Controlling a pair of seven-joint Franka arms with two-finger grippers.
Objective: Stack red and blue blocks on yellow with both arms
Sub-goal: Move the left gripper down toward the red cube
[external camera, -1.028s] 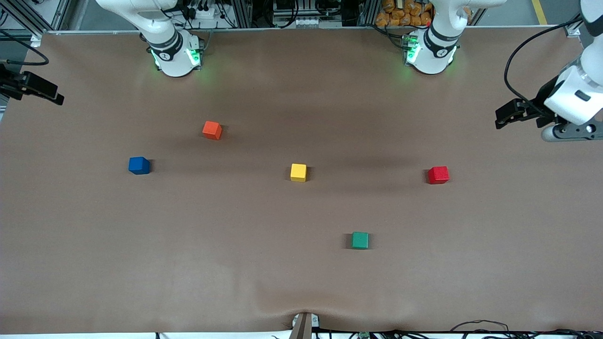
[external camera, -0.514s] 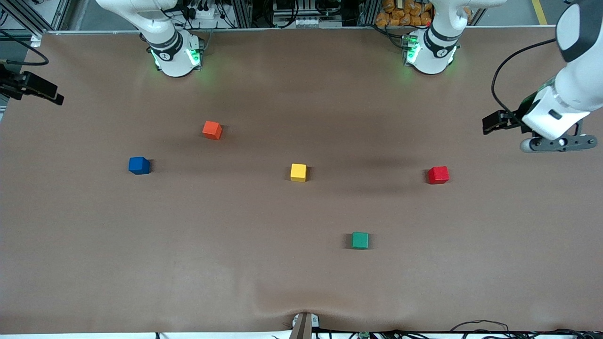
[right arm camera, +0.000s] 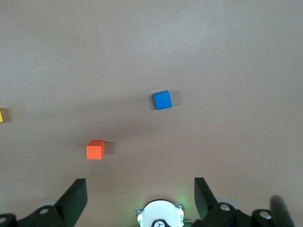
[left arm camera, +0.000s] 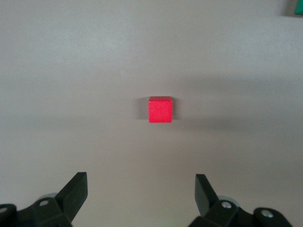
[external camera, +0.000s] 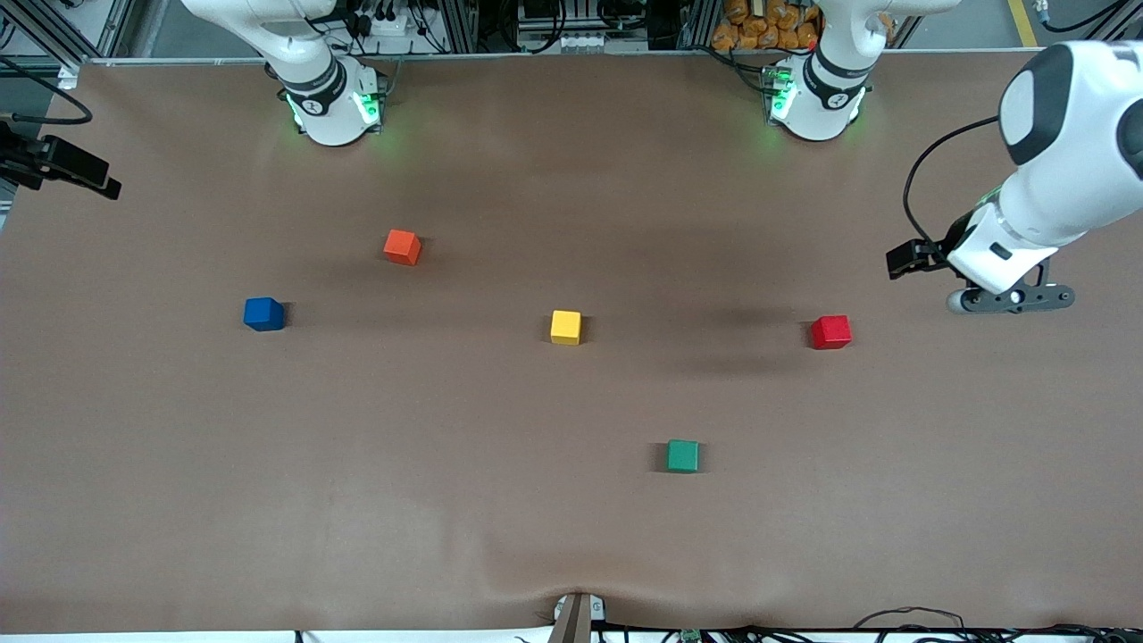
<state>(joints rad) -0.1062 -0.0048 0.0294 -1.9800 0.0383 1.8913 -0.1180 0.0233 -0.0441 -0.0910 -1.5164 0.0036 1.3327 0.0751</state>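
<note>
**Five cubes apart on the table, both grippers empty**

The yellow cube (external camera: pixel 565 327) sits mid-table, bare on top. The red cube (external camera: pixel 830 331) lies toward the left arm's end and the blue cube (external camera: pixel 263 313) toward the right arm's end, each well apart from the yellow.

The left gripper (left arm camera: pixel 140 193) hangs over the table near the red cube, jaws spread wide and holding nothing. In the front view its fingers are hard to make out under the wrist.

The right gripper (right arm camera: pixel 140 194) is also wide and empty (only a dark part shows at the front view's edge), and that arm waits.

An orange-red cube (external camera: pixel 402 246) and a green cube (external camera: pixel 682 455) rest apart; the green is cut off in the left wrist view.
</note>
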